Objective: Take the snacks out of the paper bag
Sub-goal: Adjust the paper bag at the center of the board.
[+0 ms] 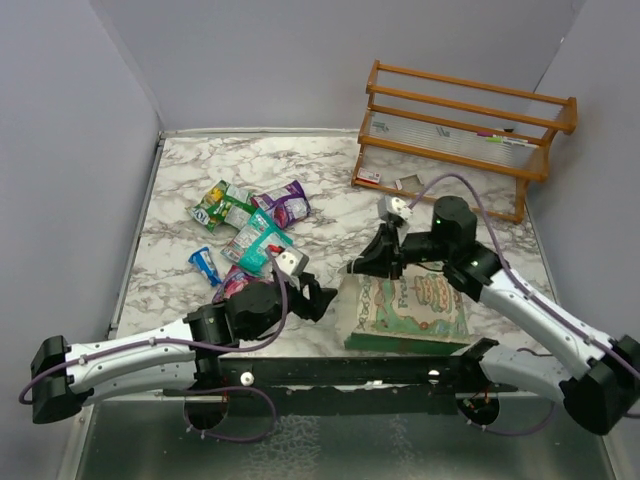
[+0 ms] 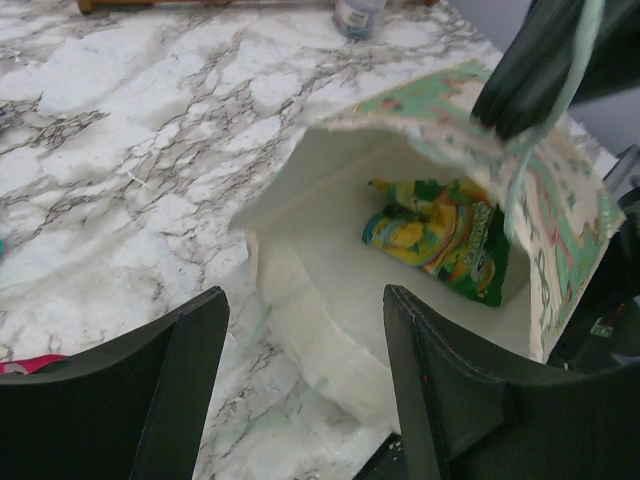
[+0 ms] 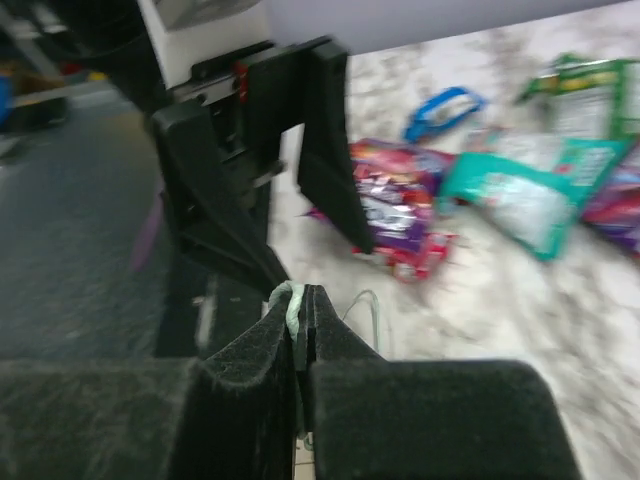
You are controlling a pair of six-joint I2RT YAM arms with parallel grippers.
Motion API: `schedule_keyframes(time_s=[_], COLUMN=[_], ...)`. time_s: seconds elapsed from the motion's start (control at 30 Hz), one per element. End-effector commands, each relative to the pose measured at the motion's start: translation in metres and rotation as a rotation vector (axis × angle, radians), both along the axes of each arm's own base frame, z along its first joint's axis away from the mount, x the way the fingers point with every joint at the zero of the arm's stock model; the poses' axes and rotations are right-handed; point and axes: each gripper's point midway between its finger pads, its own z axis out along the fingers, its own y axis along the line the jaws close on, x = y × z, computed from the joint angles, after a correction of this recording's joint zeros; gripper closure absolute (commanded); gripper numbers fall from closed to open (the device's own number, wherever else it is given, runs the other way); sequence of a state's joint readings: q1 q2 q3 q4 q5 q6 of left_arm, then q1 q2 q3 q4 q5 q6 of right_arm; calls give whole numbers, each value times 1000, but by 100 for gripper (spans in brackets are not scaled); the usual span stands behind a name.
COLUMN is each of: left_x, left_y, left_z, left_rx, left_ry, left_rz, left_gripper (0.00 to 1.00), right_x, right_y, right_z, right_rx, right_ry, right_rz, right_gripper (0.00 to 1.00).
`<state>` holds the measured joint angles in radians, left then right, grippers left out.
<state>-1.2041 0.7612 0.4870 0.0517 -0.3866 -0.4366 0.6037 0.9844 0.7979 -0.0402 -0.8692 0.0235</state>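
Green, purple and pink snacks (image 1: 250, 225) lay heaped on the worktop (image 1: 320, 170) at centre left, yet one yellow-green packet (image 2: 440, 235) sat inside the paper bag (image 1: 410, 310) at lower centre, its lip clamped by the right tool (image 1: 368, 262), the left tool (image 1: 318, 297) gaping at its mouth.

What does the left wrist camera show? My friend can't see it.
A yellow-green snack packet sits inside the paper bag, lying open-mouthed on the marble table. The left claw is open in front; the right claw holds the bag's top up.
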Motion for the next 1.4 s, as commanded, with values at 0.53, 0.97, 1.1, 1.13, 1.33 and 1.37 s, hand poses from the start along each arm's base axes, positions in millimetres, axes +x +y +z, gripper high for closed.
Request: schedule_keyframes(time_s=[0.53, 0.97, 1.1, 1.13, 1.33, 1.37], left_x=[-6, -3, -1, -1, -2, -2], left_y=[33, 32, 35, 35, 36, 36], left_z=[35, 47, 48, 49, 50, 52], left_rx=[-182, -148, -156, -159, -160, -168], left_ry=[-33, -68, -72, -73, -59, -59], left_rz=[47, 45, 61, 61, 63, 66], left_gripper=[33, 33, 33, 33, 33, 33], right_x=[169, 186, 141, 149, 172, 167], right_y=[-69, -135, -95, -96, -81, -64], right_z=[65, 131, 139, 137, 115, 106], right_rx=[-155, -122, -2, -10, -61, -73], right_ry=[-19, -56, -51, -47, 118, 145], right_rz=[-504, -675, -326, -343, -295, -259], right_gripper=[98, 98, 98, 98, 98, 98])
